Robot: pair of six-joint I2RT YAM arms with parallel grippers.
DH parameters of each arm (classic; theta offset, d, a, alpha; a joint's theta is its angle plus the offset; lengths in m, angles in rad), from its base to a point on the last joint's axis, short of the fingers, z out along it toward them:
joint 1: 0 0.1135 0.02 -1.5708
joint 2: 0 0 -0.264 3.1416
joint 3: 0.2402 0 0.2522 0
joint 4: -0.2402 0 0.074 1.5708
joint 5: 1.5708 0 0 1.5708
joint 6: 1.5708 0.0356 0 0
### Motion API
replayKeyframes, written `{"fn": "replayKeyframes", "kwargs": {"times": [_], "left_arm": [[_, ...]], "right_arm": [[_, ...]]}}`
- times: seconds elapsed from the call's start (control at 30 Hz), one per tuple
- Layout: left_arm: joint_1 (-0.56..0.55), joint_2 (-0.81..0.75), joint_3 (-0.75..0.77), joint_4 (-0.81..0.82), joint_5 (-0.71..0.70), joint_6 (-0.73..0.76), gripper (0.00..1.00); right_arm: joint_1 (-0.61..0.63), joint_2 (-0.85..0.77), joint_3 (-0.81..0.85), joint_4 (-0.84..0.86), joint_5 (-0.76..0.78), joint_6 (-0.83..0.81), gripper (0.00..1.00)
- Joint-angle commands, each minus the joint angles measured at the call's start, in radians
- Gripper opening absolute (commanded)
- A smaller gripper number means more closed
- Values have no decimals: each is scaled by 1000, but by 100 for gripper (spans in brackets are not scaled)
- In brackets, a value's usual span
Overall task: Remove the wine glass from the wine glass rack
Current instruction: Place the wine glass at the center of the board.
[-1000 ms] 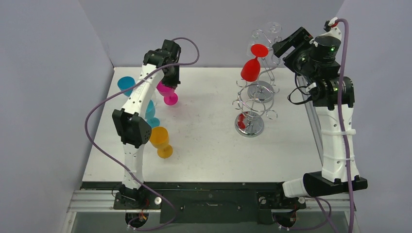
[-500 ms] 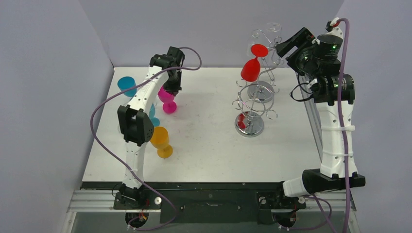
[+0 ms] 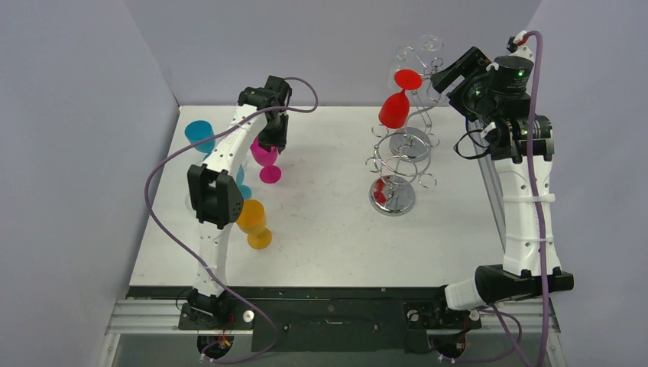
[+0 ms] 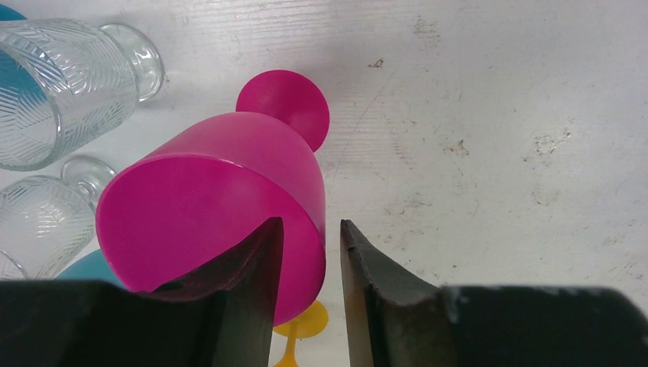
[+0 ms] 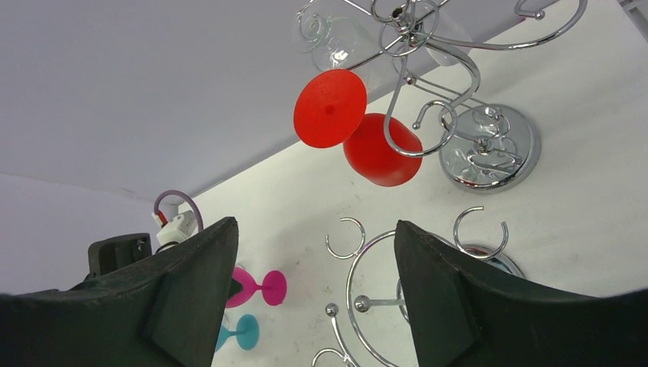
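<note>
A red wine glass [image 3: 395,109] hangs upside down from the chrome wire rack [image 3: 413,122] at the back right. It also shows in the right wrist view [image 5: 378,153], its foot [image 5: 330,108] caught in a rack hook. My right gripper [image 3: 437,76] is open and empty, high beside the rack top, just right of the red glass foot; its jaws [image 5: 313,223] stand wide apart. My left gripper [image 3: 267,145] is over a pink wine glass [image 4: 221,199] standing on the table. One finger is inside the bowl, the other just outside; a thin gap shows at the wall [image 4: 311,223].
A second chrome rack [image 3: 392,191] stands in front of the first. Clear glasses [image 3: 428,46] hang at the rack top. An orange glass [image 3: 252,222], teal glasses [image 3: 199,134] and clear patterned glasses [image 4: 46,92] stand on the left of the table.
My left gripper has carried the pink glass down and slightly toward me, setting its foot on the table. My right gripper has shifted slightly near the rack top.
</note>
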Motion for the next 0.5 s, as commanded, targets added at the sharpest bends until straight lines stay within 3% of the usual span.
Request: {"fn": "replayKeyframes", "kwargs": {"times": [0.0,0.47], "left_arm": [[-4,-16,39,15,-16,3,34],[-11,-87,110,1,-42,-1,50]], "right_arm": [[-10,7,-2,21,-15,-14,70],[-17,89,48,46,-57,9,70]]}}
